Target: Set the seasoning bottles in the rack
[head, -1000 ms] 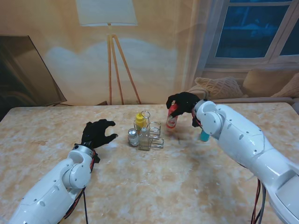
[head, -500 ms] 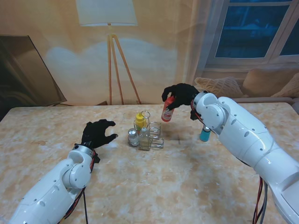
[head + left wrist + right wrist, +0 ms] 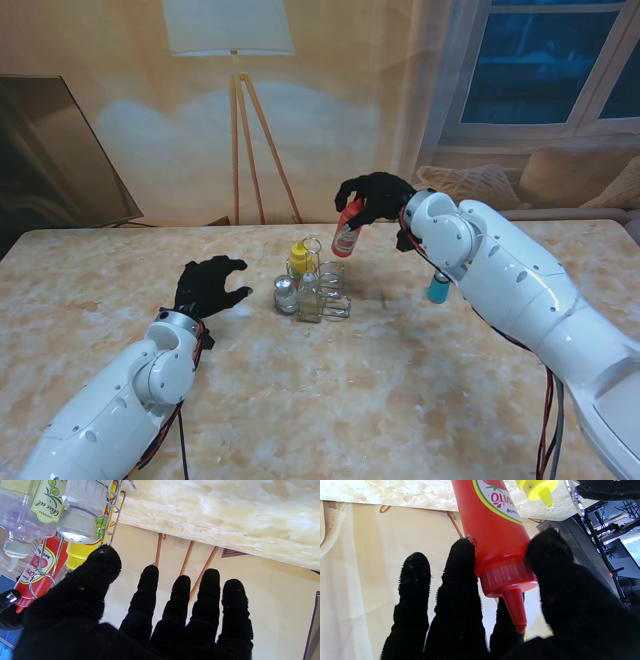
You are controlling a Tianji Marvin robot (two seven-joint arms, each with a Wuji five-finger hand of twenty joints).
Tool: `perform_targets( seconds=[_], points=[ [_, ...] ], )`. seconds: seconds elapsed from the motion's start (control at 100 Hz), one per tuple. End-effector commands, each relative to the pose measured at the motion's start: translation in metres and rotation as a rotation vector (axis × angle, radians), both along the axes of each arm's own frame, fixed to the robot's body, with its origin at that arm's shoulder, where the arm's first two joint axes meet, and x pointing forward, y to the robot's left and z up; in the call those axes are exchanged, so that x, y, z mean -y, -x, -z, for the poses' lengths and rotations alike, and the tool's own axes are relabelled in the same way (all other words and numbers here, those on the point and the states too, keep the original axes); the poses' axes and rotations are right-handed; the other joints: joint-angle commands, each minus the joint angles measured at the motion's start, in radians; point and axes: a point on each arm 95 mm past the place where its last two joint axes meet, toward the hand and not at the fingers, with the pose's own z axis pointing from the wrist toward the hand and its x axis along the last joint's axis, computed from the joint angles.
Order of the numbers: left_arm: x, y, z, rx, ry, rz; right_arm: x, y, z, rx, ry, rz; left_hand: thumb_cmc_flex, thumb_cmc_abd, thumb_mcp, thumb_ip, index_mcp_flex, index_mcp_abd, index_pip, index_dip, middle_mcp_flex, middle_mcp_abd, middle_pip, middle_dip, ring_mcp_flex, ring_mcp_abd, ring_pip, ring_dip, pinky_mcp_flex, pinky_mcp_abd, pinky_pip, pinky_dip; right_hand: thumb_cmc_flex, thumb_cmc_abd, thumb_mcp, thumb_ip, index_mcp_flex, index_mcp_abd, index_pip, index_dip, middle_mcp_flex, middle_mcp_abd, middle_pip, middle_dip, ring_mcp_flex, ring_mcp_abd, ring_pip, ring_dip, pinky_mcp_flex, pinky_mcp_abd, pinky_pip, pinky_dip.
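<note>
Our left hand (image 3: 208,283) rests wide, fingers spread, holding nothing, well left of the wire rack (image 3: 322,291). Rack already holds a yellow bottle (image 3: 299,257), a clear oil bottle (image 3: 309,296) and a shaker (image 3: 286,293). Right hand (image 3: 372,196) grips the ketchup bottle (image 3: 346,233) at neck/cap, airborne just above the rack's right-rear cell. We judge it light, squeezable plastic, smooth: hold at the ribbed cap, w/o squeezing the body. A teal bottle (image 3: 438,289) stands right of the rack.

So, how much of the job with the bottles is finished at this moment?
Done: the yellow bottle, the shaker and the clear oil bottle stand in the wire rack. In hand: the right robot hand holds the red ketchup bottle lifted over the rack. Left: seating it, then the teal bottle on the table. The left robot hand is open.
</note>
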Motion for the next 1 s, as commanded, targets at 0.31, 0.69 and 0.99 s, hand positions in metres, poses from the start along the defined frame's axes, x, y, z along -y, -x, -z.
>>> perform_targets(
  seconds=[0.31,0.69,0.99],
  points=[
    [0.001,-0.001,0.001,-0.016,0.004,0.002,-0.02,0.0,0.003,-0.038,-0.002,-0.061,0.006,-0.003,0.028,0.025,-0.02,-0.004,-0.011,0.004,-0.04,0.01,-0.004,0.003,-0.025,0.001,0.014,0.014,-0.012,0.004,-0.01,0.004,0.153,0.093,0.196,0.053,0.112,-0.088,0.213,0.039,0.125,-0.157,0.056,0.081,0.035,-0.037,-0.014,0.035,0.017,-0.013,-0.006,0.025],
    [0.001,-0.001,0.001,-0.015,0.007,-0.001,-0.032,-0.001,0.012,-0.054,0.032,-0.105,0.007,-0.002,0.026,0.026,-0.02,-0.006,-0.01,0.004,-0.04,0.011,-0.004,0.003,-0.025,-0.001,0.014,0.014,-0.012,0.004,-0.011,0.004,0.15,0.092,0.195,0.052,0.111,-0.09,0.213,0.039,0.126,-0.159,0.053,0.082,0.037,-0.038,-0.018,0.038,0.02,-0.017,-0.009,0.027],
    [0.0,-0.002,0.001,-0.016,0.001,-0.003,-0.04,-0.002,0.022,-0.098,0.035,-0.121,0.008,-0.003,0.029,0.026,-0.017,-0.003,-0.009,0.004,-0.04,0.01,-0.004,0.003,-0.024,0.001,0.014,0.014,-0.012,0.003,-0.01,0.004,0.148,0.092,0.193,0.051,0.11,-0.093,0.212,0.038,0.126,-0.16,0.051,0.081,0.036,-0.038,-0.019,0.039,0.018,-0.016,-0.011,0.028]
  ],
)
